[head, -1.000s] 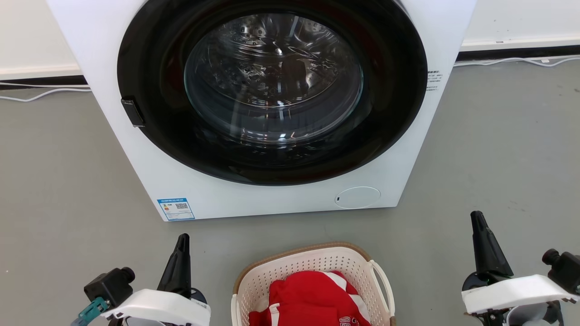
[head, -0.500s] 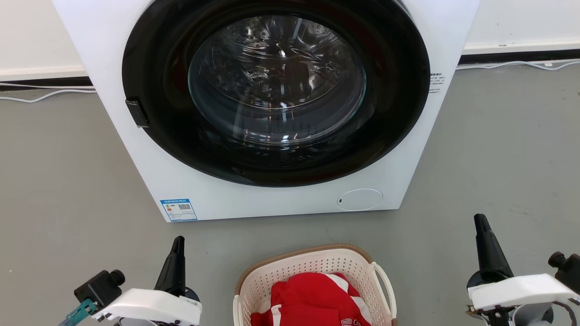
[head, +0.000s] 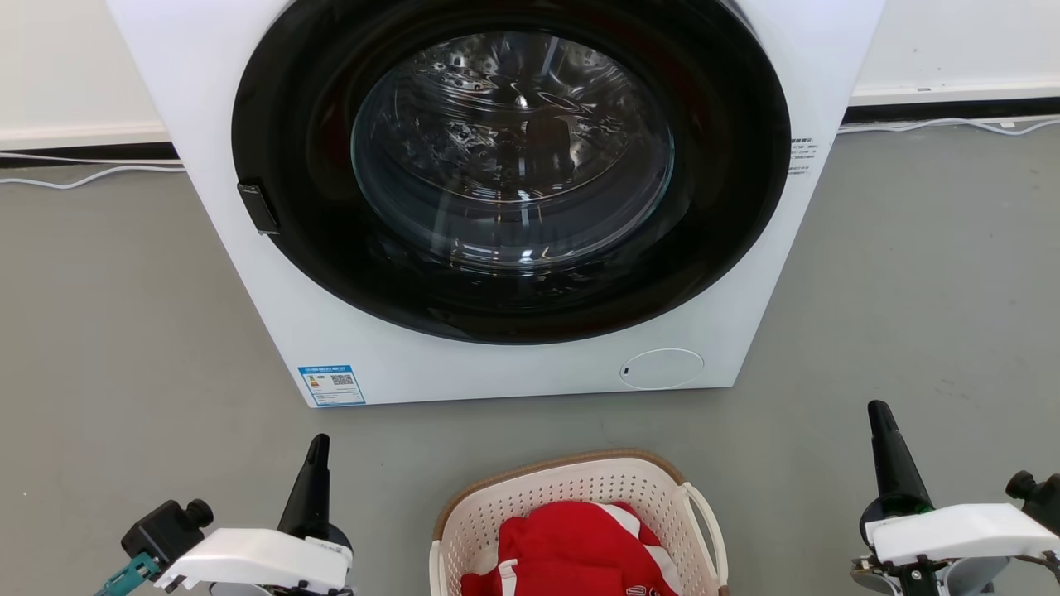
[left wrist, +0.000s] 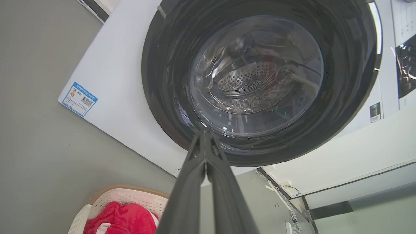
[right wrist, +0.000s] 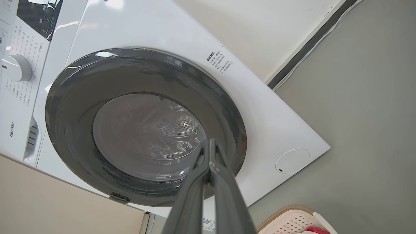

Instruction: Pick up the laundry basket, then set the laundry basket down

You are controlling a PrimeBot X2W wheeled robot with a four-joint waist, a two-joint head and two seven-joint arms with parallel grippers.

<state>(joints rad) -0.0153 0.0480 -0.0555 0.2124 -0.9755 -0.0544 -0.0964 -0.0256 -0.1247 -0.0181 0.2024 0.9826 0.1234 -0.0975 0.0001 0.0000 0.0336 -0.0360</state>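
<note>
Cream-white plastic, your laundry basket (head: 571,484) sits on the grey floor (head: 124,331) before the washing machine (head: 513,364), holding a red garment (head: 571,546); it lies between your 2 arms, probably for a lift from both sides. Your left gripper (head: 316,447) and right gripper (head: 878,414) are both pressed closed and empty, apart from the basket.
</note>
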